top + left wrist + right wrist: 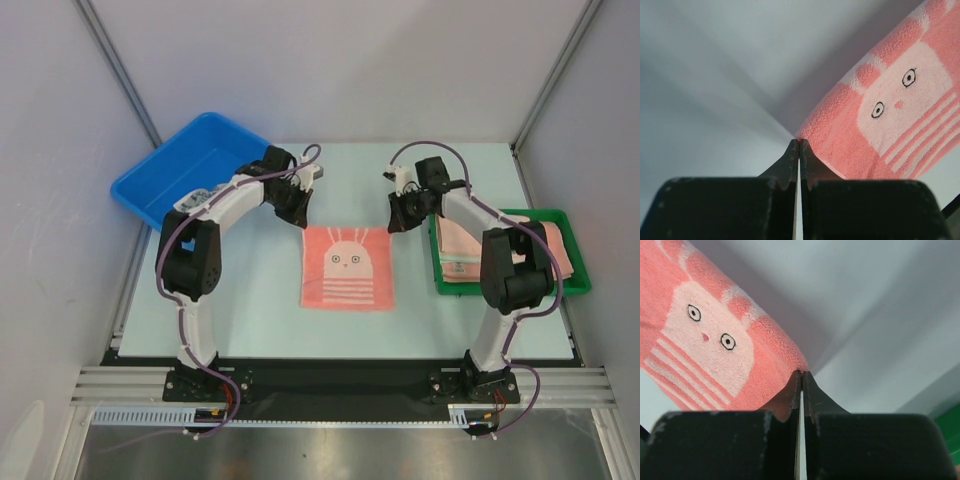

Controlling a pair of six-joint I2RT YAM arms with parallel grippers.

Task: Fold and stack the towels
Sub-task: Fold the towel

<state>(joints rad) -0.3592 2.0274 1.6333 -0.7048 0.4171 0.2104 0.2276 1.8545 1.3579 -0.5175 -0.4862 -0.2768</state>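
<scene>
Two far corners of the bunny towel (347,268), flat on the table (250,300), sit pinched in your left gripper (799,145) and right gripper (801,375); lift both evenly; land them square on the near hem.

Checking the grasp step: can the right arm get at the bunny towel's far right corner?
Probably yes: the right gripper is pinched shut at that corner of the bunny towel, nothing in between.
</scene>
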